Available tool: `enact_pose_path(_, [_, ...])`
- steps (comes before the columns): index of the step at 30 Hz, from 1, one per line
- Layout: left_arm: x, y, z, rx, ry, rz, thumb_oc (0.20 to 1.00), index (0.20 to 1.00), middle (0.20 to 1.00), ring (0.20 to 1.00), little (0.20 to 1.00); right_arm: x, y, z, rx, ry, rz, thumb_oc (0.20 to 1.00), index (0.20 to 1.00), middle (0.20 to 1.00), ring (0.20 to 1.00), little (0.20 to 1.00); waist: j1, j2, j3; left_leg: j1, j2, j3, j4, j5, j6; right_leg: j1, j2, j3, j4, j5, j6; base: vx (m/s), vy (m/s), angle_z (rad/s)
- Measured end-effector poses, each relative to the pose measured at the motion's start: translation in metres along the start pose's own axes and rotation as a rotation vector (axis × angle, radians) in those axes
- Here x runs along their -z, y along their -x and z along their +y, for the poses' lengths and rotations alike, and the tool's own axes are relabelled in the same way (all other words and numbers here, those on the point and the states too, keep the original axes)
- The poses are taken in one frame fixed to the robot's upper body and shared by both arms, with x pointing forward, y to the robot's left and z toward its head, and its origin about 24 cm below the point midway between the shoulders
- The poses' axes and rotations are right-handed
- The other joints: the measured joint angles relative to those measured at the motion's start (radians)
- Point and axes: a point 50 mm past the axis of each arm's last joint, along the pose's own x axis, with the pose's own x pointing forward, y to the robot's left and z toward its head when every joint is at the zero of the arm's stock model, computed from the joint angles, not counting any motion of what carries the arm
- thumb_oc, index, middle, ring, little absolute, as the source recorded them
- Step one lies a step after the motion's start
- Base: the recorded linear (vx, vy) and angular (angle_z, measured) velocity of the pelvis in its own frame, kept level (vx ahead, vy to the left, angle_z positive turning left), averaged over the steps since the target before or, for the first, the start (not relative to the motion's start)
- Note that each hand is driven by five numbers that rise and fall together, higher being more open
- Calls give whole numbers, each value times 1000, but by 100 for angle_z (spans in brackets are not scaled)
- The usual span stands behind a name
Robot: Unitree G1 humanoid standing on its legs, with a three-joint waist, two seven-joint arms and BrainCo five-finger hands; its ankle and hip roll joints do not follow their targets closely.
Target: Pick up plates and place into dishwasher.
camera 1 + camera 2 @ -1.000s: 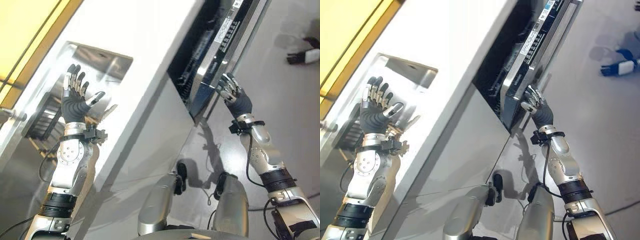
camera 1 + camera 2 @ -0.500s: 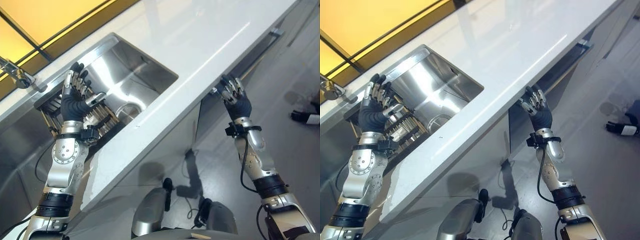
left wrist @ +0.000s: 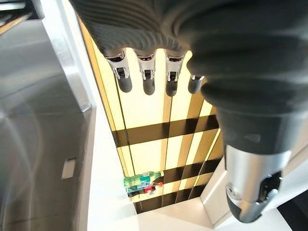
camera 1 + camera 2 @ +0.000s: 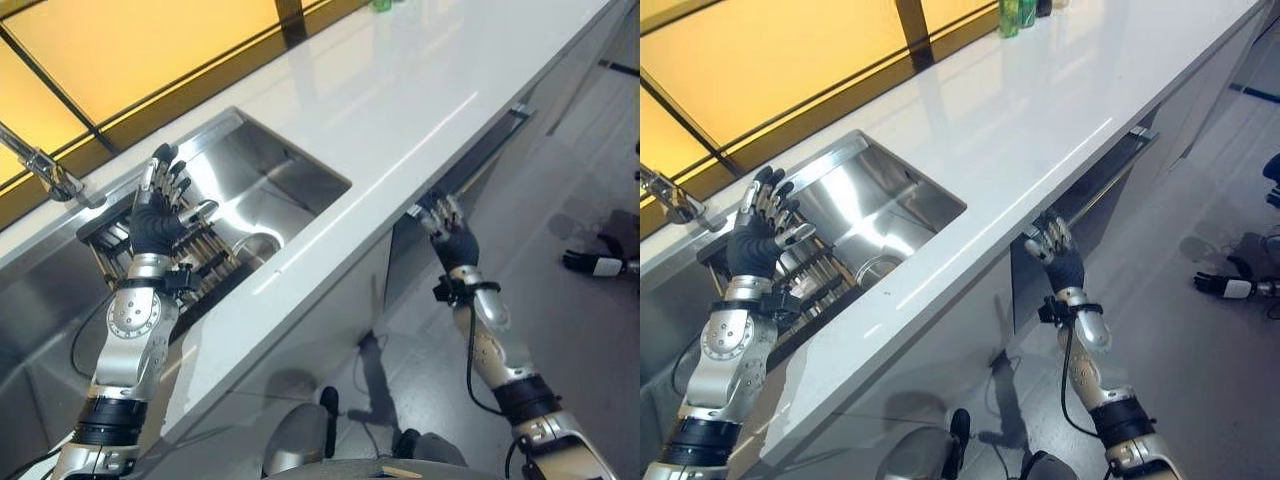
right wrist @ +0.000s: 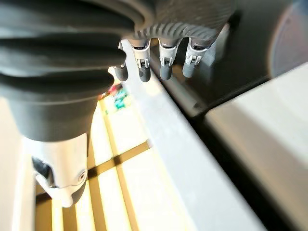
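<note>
No plate is in sight. The dishwasher door [image 4: 475,160] sits under the white counter [image 4: 400,110], almost shut, with a dark gap along its top edge. My right hand [image 4: 455,240] is raised just below that edge, open, fingers [image 5: 166,67] straight and holding nothing. My left hand [image 4: 155,220] is lifted over the steel sink [image 4: 290,190], above the dish rack [image 4: 200,265]. It is open too, with fingers [image 3: 147,79] spread and empty.
A tap [image 4: 50,170] stands at the sink's far left. Green bottles [image 4: 1015,15] stand on the counter's far end by the yellow window. A black and white object [image 4: 595,265] lies on the grey floor to the right.
The whole view has swung round. The dishwasher door has gone from partly open to almost shut with my right hand at its edge. My left hand stays raised over the sink.
</note>
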Motion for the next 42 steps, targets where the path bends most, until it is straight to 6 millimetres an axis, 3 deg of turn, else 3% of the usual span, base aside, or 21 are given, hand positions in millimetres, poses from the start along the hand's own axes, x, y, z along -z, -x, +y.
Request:
enact_pose_path(5, [5,12,8,-65,15,24,1000,1000,1000,1000,1000,6,27,-14,127,-3,35,1000,1000,1000,1000,1000,-56,-23,-15,39,0,39,-48,5,8,15,9,38,-47,24,11,28,57,-25])
enact_pose_path(8, [2,13,11,-88,15,11,1000,1000,1000,1000,1000,-9,34,-21,171,22,-17,1000,1000,1000,1000,1000,-86,-32,-21,62,2,55,-77,7,12,29,18,61,-80,46,15,46,64,-28])
enact_pose_path(13, [-1,14,7,-112,46,-10,1000,1000,1000,1000,1000,-37,30,-12,125,97,-124,1000,1000,1000,1000,1000,-101,-56,-46,84,-3,54,-102,9,15,51,21,74,-119,64,22,53,88,-8])
enact_pose_path(18, [-1,13,6,-130,60,-13,1000,1000,1000,1000,1000,-65,16,8,18,152,-247,1000,1000,1000,1000,1000,-80,-67,-59,74,-18,43,-87,2,26,43,6,70,-72,50,29,17,102,9])
enact_pose_path(22, [-2,11,7,-136,62,-21,1000,1000,1000,1000,1000,-77,11,15,-44,183,-298,1000,1000,1000,1000,1000,-70,-74,-70,43,-37,-32,-43,-19,46,9,-21,84,74,25,36,26,-5,59])
enact_pose_path(25, [0,9,10,-130,48,-8,1000,1000,1000,1000,1000,-74,10,22,-98,192,-287,1000,1000,1000,1000,1000,-48,-124,-103,21,-68,-126,-45,9,39,27,-8,190,35,-20,27,62,-92,85])
enact_pose_path(27, [1,9,8,-129,54,2,1000,1000,1000,1000,1000,-75,8,25,-123,200,-290,1000,1000,1000,1000,1000,-46,-140,-115,-10,-84,-179,-51,37,28,73,19,222,-71,-15,51,45,-137,111])
enact_pose_path(31, [6,9,-4,-93,75,23,1000,1000,1000,1000,1000,-85,-1,37,-177,223,-336,1000,1000,1000,1000,1000,-49,-149,-125,-44,-86,-241,-106,72,46,98,97,344,-127,-28,-6,45,-120,130])
enact_pose_path(33, [10,10,-12,-67,95,39,1000,1000,1000,1000,1000,-90,-6,46,-200,242,-353,1000,1000,1000,1000,1000,-36,-159,-134,-81,-116,-233,0,45,74,106,75,290,-138,-26,-10,42,-128,115])
enact_pose_path(34, [11,10,-17,-55,105,43,1000,1000,1000,1000,1000,-91,-8,48,-208,241,-353,1000,1000,1000,1000,1000,-23,-147,-143,-80,-125,-220,16,10,57,132,98,281,-145,-28,-5,27,-137,113])
enact_pose_path(35, [11,9,-21,-45,119,43,1000,1000,1000,1000,1000,-90,-8,49,-210,239,-344,1000,1000,1000,1000,1000,-26,-147,-143,-75,-134,-254,14,25,53,141,102,293,-129,-28,-6,8,-133,129])
enact_pose_path(37, [12,9,-27,-32,132,47,1000,1000,1000,1000,1000,-86,-12,58,-241,248,-310,1000,1000,1000,1000,1000,-20,-137,-144,-38,-112,-317,-44,62,48,91,112,322,-33,-55,-4,7,-166,100])
enact_pose_path(38, [10,9,-27,-30,127,39,1000,1000,1000,1000,1000,-87,-15,66,-271,247,-312,1000,1000,1000,1000,1000,0,-139,-146,-32,-111,-335,-57,68,40,86,120,341,-96,-49,-1,20,-189,52])
enact_pose_path(39, [9,8,-26,-35,126,37,1000,1000,1000,1000,1000,-88,-18,72,-292,244,-315,1000,1000,1000,1000,1000,15,-147,-151,-31,-115,-341,-74,70,36,71,116,345,-149,-5,0,23,-183,60])
enact_pose_path(42, [10,9,-23,-42,114,50,1000,1000,1000,1000,1000,-86,-20,74,-288,238,-298,1000,1000,1000,1000,1000,50,-149,-158,-23,-90,-328,-119,73,32,114,121,294,-219,34,-18,12,-174,60])
